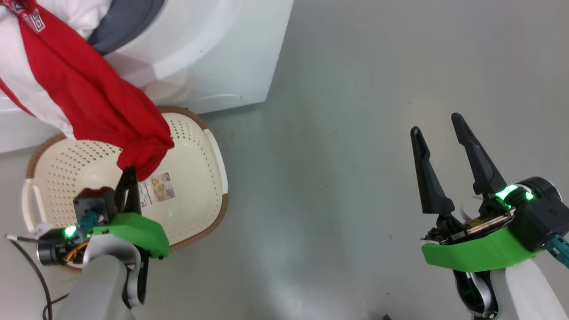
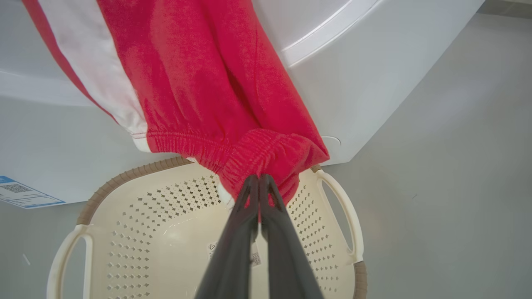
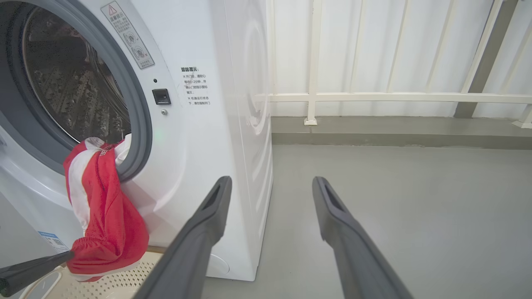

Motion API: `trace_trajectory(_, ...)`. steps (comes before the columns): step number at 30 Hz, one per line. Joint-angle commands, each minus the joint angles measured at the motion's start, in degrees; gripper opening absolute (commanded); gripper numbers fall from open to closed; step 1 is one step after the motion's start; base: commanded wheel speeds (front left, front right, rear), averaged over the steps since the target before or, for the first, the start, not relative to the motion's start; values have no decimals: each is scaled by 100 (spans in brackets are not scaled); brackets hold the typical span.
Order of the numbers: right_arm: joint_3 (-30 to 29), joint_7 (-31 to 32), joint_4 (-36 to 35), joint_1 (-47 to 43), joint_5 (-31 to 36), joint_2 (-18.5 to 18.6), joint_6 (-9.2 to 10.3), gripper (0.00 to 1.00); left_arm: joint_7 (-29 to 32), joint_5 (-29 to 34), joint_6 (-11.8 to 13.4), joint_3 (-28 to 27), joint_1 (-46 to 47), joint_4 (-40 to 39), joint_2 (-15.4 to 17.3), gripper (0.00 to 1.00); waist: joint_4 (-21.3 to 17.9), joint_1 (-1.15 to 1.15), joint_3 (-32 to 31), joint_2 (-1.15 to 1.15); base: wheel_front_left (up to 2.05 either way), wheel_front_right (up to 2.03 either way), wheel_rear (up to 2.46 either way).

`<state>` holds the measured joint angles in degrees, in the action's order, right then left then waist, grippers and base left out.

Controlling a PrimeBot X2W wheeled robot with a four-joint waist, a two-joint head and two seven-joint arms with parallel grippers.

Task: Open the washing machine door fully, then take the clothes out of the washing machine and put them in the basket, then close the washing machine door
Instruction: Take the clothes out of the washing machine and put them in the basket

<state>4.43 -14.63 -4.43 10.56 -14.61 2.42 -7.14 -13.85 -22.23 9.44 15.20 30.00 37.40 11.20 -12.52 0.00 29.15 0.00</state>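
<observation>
A red and white garment of the clothes (image 1: 89, 98) hangs out of the washing machine (image 1: 213, 53) over its grey seal, down toward the basket (image 1: 195, 146). My left gripper (image 1: 130, 171) is shut on the garment's elastic red hem (image 2: 266, 153), just above the basket's (image 2: 166, 216) inside. In the right wrist view the clothes (image 3: 108, 224) trail from the steel drum (image 3: 75, 83), with the basket (image 3: 120, 282) below them. My right gripper (image 1: 435, 123) stands open and holds nothing, over bare floor to the machine's right (image 3: 271, 181). The washing machine door is out of view.
The basket sits on the grey floor right against the machine's front. A paper label (image 1: 155, 190) lies on its bottom. A white railing (image 3: 395, 97) and a low kerb run along the far wall. Open floor stretches to the right.
</observation>
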Motion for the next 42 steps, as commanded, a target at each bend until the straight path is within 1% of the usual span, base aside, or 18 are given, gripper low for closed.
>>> trace_trajectory(1,105,-37,-154,101,-73,45,-35,100,-91,64,-67,-135,223,201,50,0,-84,0,186,0,0,0,0)
trace_trajectory(5,94,-37,-151,147,-86,45,-35,100,-110,91,-163,-174,516,804,-4,0,-116,0,334,0,0,0,0)
trace_trajectory(9,108,-37,-167,205,-103,45,-35,100,-113,149,-199,-250,724,1216,-18,0,-135,0,518,0,0,0,0)
trace_trajectory(23,187,-37,-194,463,-151,45,-35,100,-114,319,-272,-371,1241,2276,-30,0,-174,0,1065,0,0,0,0)
trace_trajectory(30,208,-37,-184,521,-159,45,-35,100,-114,391,-281,-366,1329,2690,-31,0,-194,0,1236,0,0,0,0)
trace_trajectory(35,221,-37,-183,546,-158,45,-35,100,-115,377,-332,-372,1344,2986,-71,0,-209,0,1294,0,0,0,0)
trace_trajectory(42,242,-37,-180,558,-160,45,-35,100,-115,394,-338,-375,1376,3099,-75,0,-221,0,1339,0,0,0,0)
